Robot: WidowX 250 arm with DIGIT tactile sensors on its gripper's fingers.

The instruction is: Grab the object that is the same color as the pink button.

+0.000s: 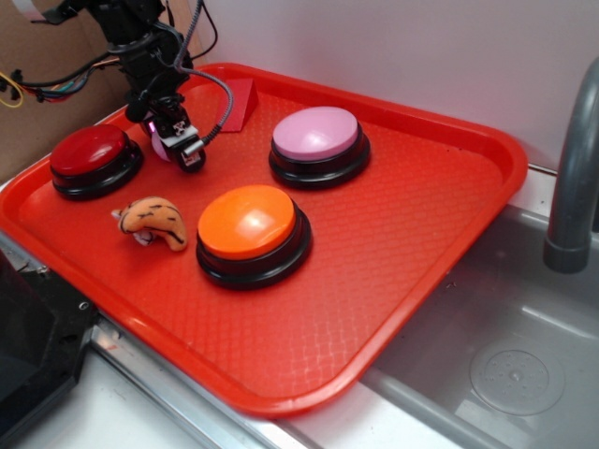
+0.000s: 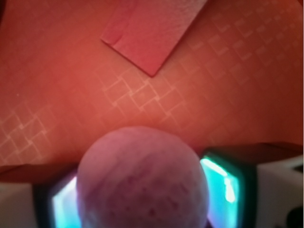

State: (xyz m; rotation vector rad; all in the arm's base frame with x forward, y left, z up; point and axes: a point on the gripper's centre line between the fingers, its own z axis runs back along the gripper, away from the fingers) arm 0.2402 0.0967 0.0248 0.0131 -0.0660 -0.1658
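Observation:
The small pink dimpled ball (image 1: 160,146) sits between my gripper's (image 1: 170,142) two fingers at the back left of the red tray (image 1: 421,234). In the wrist view the ball (image 2: 142,180) fills the gap of the gripper (image 2: 142,202), and the glowing pads (image 2: 222,190) press against both its sides. The gripper is shut on it, close over the tray floor. The pink button (image 1: 316,142), a pale pink-lilac dome on a black base, stands to the right of the gripper.
A red-topped button (image 1: 92,159) stands just left of the gripper and an orange-topped button (image 1: 251,232) in front. An orange striped plush toy (image 1: 152,223) lies front left. A red wedge block (image 1: 239,103) lies behind, also in the wrist view (image 2: 149,28). A sink (image 1: 505,365) and grey faucet (image 1: 571,187) are at the right.

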